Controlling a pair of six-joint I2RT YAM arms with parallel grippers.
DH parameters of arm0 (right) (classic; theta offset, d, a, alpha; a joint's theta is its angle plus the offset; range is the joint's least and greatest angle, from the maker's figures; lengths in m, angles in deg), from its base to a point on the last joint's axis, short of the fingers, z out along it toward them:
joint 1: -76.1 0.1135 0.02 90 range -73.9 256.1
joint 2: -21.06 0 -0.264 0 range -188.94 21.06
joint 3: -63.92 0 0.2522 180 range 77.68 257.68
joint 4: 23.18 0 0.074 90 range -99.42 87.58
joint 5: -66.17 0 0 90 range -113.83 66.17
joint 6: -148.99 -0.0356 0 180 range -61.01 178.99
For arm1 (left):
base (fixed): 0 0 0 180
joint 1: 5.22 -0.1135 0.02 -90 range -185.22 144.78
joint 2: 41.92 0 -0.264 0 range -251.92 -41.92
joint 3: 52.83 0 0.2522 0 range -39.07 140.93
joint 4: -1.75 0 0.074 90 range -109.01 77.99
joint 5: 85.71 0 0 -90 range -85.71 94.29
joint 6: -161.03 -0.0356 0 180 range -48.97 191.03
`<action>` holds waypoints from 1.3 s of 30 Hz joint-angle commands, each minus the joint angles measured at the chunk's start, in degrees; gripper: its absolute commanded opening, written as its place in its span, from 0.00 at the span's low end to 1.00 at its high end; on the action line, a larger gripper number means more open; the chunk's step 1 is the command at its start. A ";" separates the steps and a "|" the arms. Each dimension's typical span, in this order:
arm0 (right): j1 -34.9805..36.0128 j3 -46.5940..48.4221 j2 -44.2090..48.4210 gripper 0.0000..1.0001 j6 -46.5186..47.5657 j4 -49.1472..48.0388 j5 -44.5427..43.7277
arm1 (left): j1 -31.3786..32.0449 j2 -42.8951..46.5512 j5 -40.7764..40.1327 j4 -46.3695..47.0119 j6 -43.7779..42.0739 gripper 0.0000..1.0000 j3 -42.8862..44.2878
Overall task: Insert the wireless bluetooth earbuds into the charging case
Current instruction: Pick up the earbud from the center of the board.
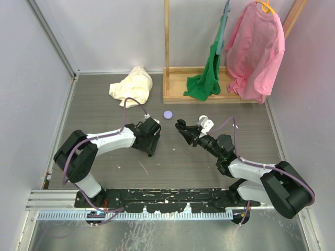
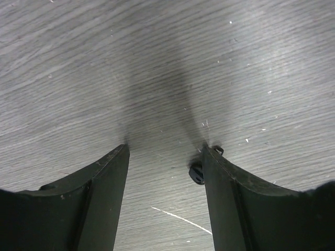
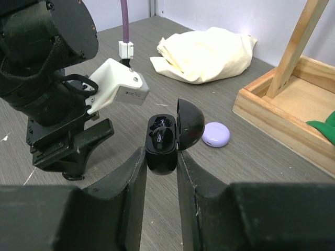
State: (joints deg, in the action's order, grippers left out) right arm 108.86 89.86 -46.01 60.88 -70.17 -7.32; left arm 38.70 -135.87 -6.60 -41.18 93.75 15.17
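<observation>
My right gripper (image 3: pixel 161 155) is shut on a black charging case (image 3: pixel 163 157) and holds it upright above the table, its lid (image 3: pixel 190 125) swung open. One black earbud (image 3: pixel 161 137) sits in a well of the case. From above, the case (image 1: pixel 180 124) is at the tip of the right gripper (image 1: pixel 185 130). My left gripper (image 2: pixel 166 150) points down at the table with its jaws apart. A small black earbud (image 2: pixel 197 173) lies on the wood-grain surface against the inner side of its right finger (image 2: pixel 225 193). The left gripper (image 1: pixel 151 150) stands to the left of the case.
A lilac closed case (image 1: pixel 168 115) lies on the table just behind the two grippers, also in the right wrist view (image 3: pixel 215 134). A cream cloth (image 1: pixel 133 87) lies at the back left. A wooden rack (image 1: pixel 180 94) with green and pink garments stands at the back right.
</observation>
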 commanded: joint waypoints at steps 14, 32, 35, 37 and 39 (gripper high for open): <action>-0.33 0.91 1.67 0.01 1.01 -2.42 -0.79 | 5.27 3.35 2.36 -3.82 -2.79 0.58 -0.66; -0.32 1.00 1.66 0.01 1.12 -2.19 -0.78 | 3.93 7.92 1.22 0.34 4.95 0.61 -3.98; -0.32 1.00 1.62 0.01 1.17 -2.18 -0.87 | 3.97 6.78 1.01 0.51 5.22 0.61 -4.69; -0.34 1.02 1.76 0.01 1.15 -2.11 -0.82 | 3.90 6.18 0.88 0.56 5.24 0.60 -5.07; -0.30 1.04 1.71 0.01 1.18 -2.11 -0.78 | 3.95 5.54 0.48 0.45 5.15 0.60 -5.27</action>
State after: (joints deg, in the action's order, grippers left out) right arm 108.86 89.86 -45.92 60.94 -70.12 -7.34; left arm 42.99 -129.66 -4.55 -42.08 97.95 10.25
